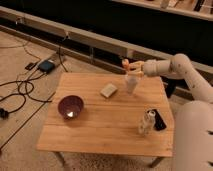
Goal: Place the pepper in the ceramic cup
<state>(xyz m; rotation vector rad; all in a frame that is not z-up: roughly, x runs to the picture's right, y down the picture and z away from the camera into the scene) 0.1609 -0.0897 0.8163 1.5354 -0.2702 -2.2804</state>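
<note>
Gripper [131, 68] – at the end of the white, jointed robot arm [186, 70] that reaches in from the right, hanging over the far right part of the desk. The gripper is pinched, not spread.

Small orange-red rounded pepper [125, 63] – at the gripper's tip, up in the air, just above the mouth of the small white cylindrical ceramic cup [131, 84]. Not inside the cup. Cup stands upright on the desk, directly under the gripper.

Desk [100, 127]: low, rectangular, pale wooden planks, light legs showing at the near edge. On it:
- wide dark purple bowl [70, 106], left of centre, a bright patch inside it
- flat tan rectangular block [108, 90], just left of the cup, not touching it
- clear plastic bottle [146, 122], upright, near the right edge
- flat black item [159, 120], lying just beside the bottle on its right

Room: speckled beige floor [20, 135]. Black cables [20, 90] trail across it to the left of the desk; a small blue-topped box [46, 65] sits among them near the far left corner. Behind the desk a long pale rail [95, 42] runs in front of a dark wall. The robot's bulky white body [194, 137] fills the lower right corner.
</note>
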